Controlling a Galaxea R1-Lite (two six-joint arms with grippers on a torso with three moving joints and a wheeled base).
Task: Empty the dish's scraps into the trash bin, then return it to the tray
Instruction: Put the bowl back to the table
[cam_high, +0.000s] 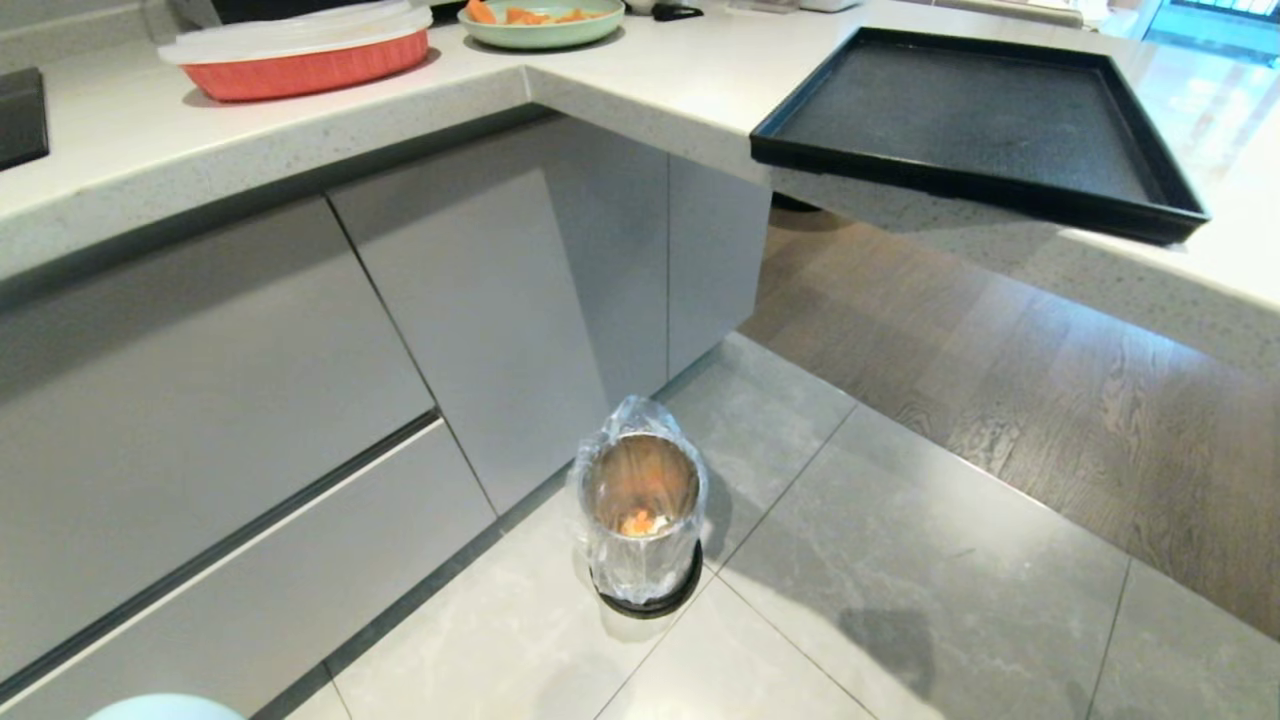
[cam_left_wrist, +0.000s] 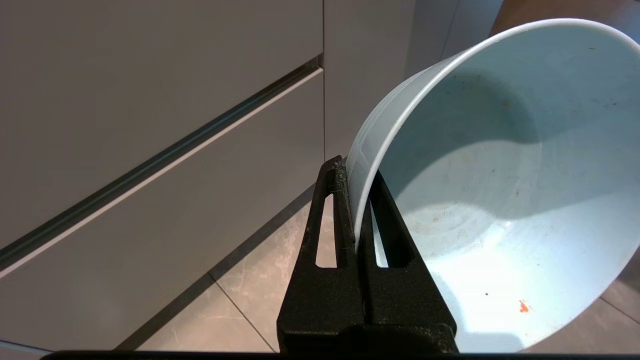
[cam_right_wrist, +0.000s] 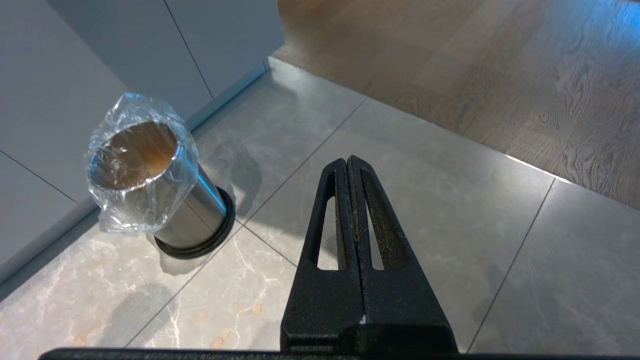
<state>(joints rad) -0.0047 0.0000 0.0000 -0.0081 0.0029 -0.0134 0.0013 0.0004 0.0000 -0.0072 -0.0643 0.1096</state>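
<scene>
My left gripper (cam_left_wrist: 357, 172) is shut on the rim of the dish (cam_left_wrist: 500, 190), a white bowl tilted on its side, its pale inside bare but for an orange speck. A sliver of the dish (cam_high: 165, 708) shows at the head view's bottom left. The trash bin (cam_high: 640, 520) stands on the floor tiles by the cabinets, metal with a clear bag; orange and pale scraps (cam_high: 640, 522) lie in its bottom. The black tray (cam_high: 975, 125) sits bare on the counter corner, overhanging the edge. My right gripper (cam_right_wrist: 347, 161) is shut and holds nothing, beside the trash bin (cam_right_wrist: 150, 180).
Grey cabinet fronts (cam_high: 300, 400) run along the left behind the bin. On the counter stand a red baking dish with a white lid (cam_high: 300, 55) and a green plate of carrot pieces (cam_high: 540, 20). Wood flooring (cam_high: 1050, 380) lies to the right under the counter.
</scene>
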